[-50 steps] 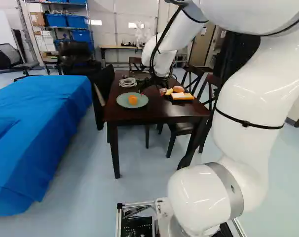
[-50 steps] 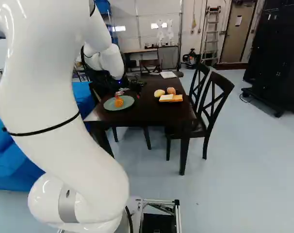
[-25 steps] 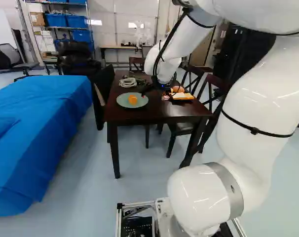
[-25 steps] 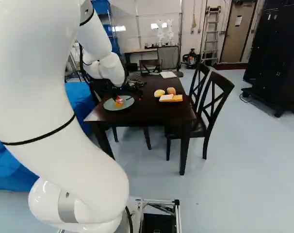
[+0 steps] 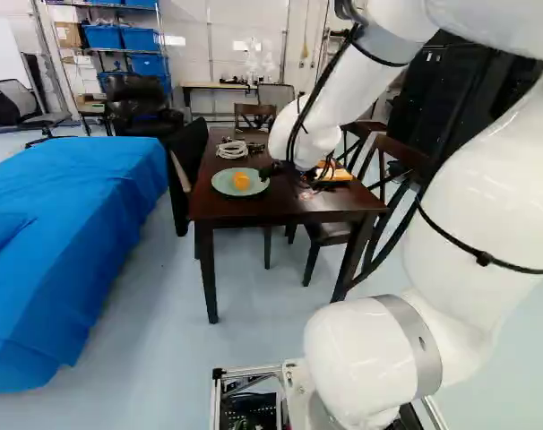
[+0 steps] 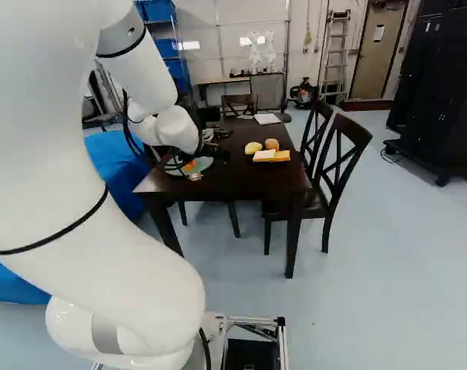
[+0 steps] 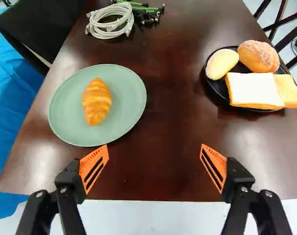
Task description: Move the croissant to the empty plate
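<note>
1. Croissant (image 7: pixel 96 101): lying on green plate (image 7: pixel 128 98), inside the rim, well supported; placing apparently done, by judgement
2. Gripper (image 7: pixel 154 149): open, set wide, nothing between orange pads (image 7: pixel 92 159); in wrist view, located on the near side of green plate, above or near the front of table (image 7: pixel 173 98)
3. Likely step in hand: drawing clear and finishing; no fresh grasp called for
4. Handling advice: lift first, then draw back towards the base; avoid any sideways sweep with the finger nearer the plate, for risk of nudging the rim or turning the plate
5. Jaws: best left apart until well away from croissant; closing beside the plate of no use, and a possible catch on the rim
6. Neighbours to spare: black plate (image 7: pixel 214 88) with bread slices (image 7: pixel 254 90), pale bun (image 7: pixel 221 64) and sugared roll (image 7: pixel 259 56); farther off, cable coil (image 7: pixel 111 22)
7. Hidden: in right base view, part of green plate and croissant behind wrist and loose arm cables; in left base view, part of black plate and its breads behind arm (image 5: pixel 469 210)
8. Cut off: outer end of one bread slice, at the border of wrist view
9. Hard to make out: finger height over table, and true gap between nearer finger and plate rim; fingertips too dark and small in both base views
</note>
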You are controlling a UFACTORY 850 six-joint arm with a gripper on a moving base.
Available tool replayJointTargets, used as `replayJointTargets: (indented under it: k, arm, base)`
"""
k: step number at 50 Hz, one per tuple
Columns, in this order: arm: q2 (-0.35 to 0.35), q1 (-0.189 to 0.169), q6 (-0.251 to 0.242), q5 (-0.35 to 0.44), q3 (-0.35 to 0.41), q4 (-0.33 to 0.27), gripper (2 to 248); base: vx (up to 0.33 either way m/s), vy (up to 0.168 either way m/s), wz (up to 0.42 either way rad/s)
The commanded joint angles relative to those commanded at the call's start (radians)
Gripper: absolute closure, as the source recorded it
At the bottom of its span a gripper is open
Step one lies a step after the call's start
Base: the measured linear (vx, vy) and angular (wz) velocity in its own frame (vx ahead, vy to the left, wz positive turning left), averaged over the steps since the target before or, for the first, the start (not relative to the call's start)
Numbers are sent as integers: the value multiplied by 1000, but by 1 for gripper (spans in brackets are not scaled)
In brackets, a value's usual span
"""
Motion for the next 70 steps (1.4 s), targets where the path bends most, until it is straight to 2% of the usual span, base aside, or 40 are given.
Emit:
replayJointTargets:
  k: [23, 35, 52, 70]
  arm:
    - [90, -20, 0, 257, 195, -6, 3]
    - [128, -29, 0, 365, 277, -8, 3]
    - [173, -39, 0, 494, 375, -11, 3]
    - [208, -46, 0, 594, 450, -13, 3]
  base:
    - [0, 0, 0]
    - [0, 0, 0]
    - [0, 0, 0]
    - [0, 0, 0]
